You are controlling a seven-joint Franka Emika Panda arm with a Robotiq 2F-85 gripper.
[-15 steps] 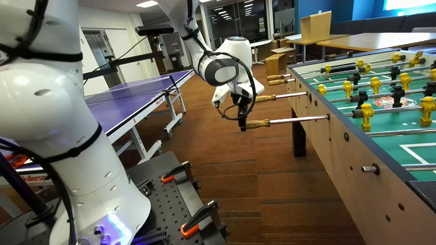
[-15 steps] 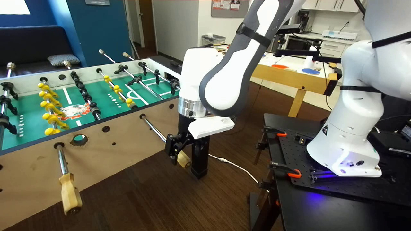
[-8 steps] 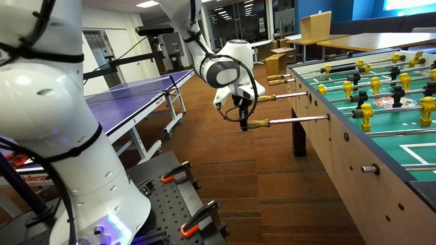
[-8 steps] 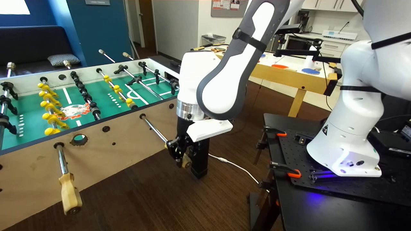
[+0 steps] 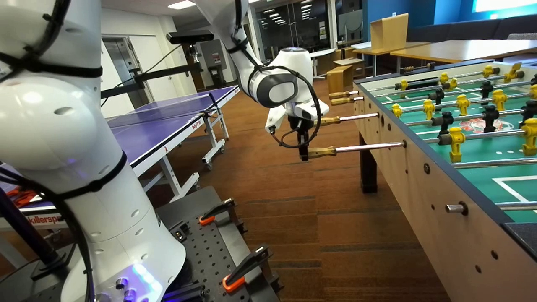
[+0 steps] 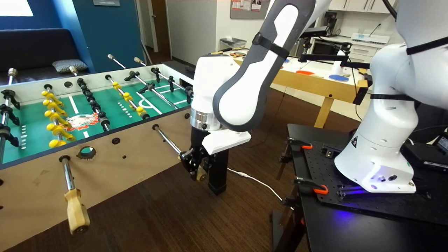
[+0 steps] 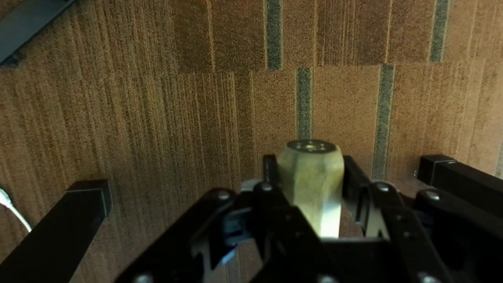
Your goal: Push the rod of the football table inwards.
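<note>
The rod [image 5: 369, 147] is silvery and ends in a tan wooden handle [image 5: 322, 152]. It sticks out of the pale side of the football table [image 5: 419, 180], roughly level. My gripper [image 6: 196, 166] points down over the handle, near its outer end. In the wrist view the gripper [image 7: 309, 167] is shut on that faceted handle, with a dark finger [image 7: 270, 169] against each side. The handle's round end cap [image 7: 311, 146] pokes out past the fingertips. Part of the handle is hidden behind the gripper in both exterior views.
More wooden-handled rods, such as a neighbouring handle [image 6: 77, 211], jut from the same side. Behind the gripper stands a black table leg [image 6: 217, 171]; a white cable [image 6: 255, 179] lies on the floor. A ping-pong table [image 5: 155, 130] is farther off. The arm sits on a black stand [image 6: 315, 224].
The jaws have closed on the handle. In the last half second gripper and handle have shifted slightly towards the football table, and the yellow figures on that rod have slid a little inwards.
</note>
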